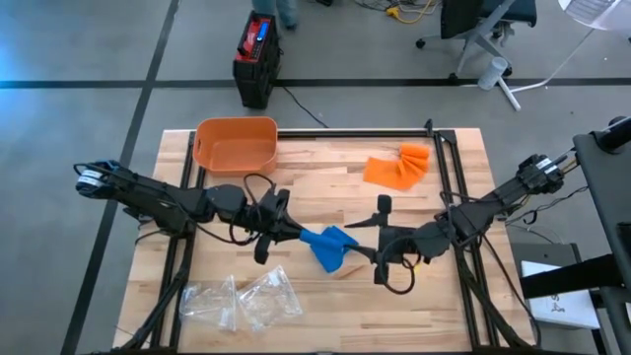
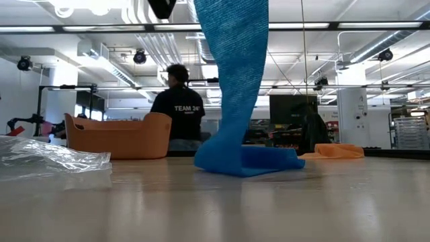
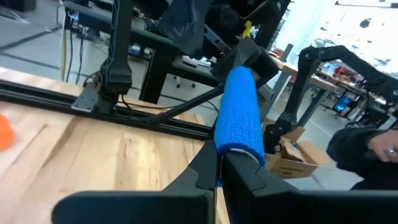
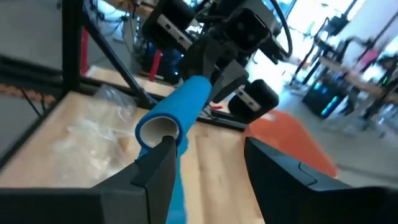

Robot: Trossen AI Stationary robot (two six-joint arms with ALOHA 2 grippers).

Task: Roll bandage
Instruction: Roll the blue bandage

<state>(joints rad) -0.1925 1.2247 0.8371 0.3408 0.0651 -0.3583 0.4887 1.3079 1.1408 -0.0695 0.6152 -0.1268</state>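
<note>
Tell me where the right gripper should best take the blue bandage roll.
Probably at the open tube end of the blue bandage roll, approached along its axis from the right gripper side. The left gripper clamps the far end, and the loose tail hangs below, so only this end is free.

We see an orange basin point(image 1: 236, 144) at the table's upper left and crumpled clear plastic bags point(image 1: 240, 301) at lower left. An orange cloth point(image 1: 397, 167) lies upper right. Beyond the table, a black-and-red case point(image 1: 256, 59) sits on the floor, and a person in a dark shirt point(image 2: 179, 107) stands behind the basin.
</note>
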